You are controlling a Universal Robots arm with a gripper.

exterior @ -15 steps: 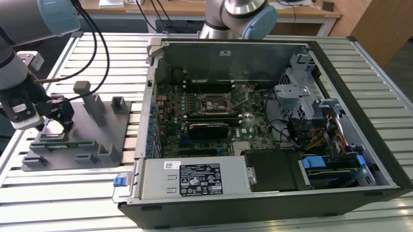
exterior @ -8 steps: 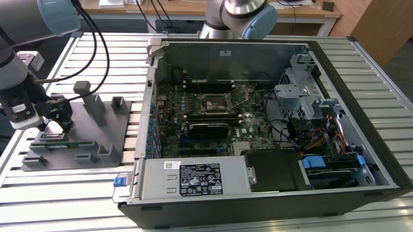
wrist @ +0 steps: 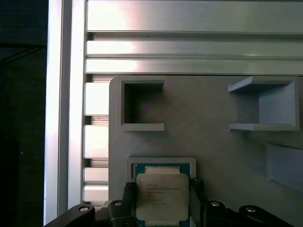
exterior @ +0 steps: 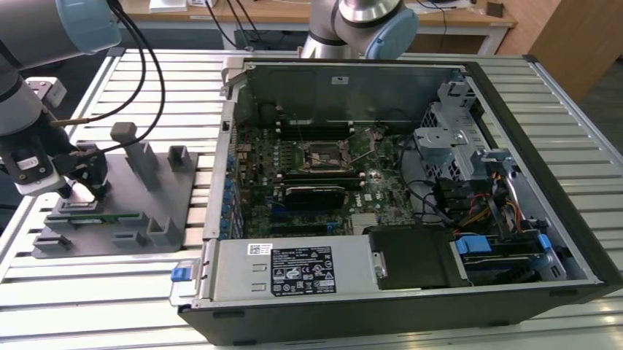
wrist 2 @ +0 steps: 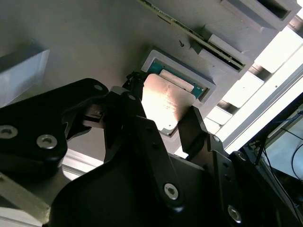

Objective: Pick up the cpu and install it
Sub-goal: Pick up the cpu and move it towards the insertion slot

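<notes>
The pick-up is in hand: the gripper (wrist: pixel 162 186) has its fingers (wrist: pixel 129 189) closed against two opposite edges of the cpu (wrist: pixel 162 201), seated in its recess near the grey holder plate's (wrist: pixel 213 142) edge, so lifting likely calls for a straight, level pull.

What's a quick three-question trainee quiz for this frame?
1. True or false: the cpu already sits in the motherboard socket.
2. The gripper is at: A) the grey holder; B) the power supply; C) the drive cage.
3. Fill in: the computer case lies to the exterior view's ____ of the holder.
Key: 1 false, the cpu lies in a recess of the grey holder, with the gripper at it. 2 A. 3 right.
</notes>
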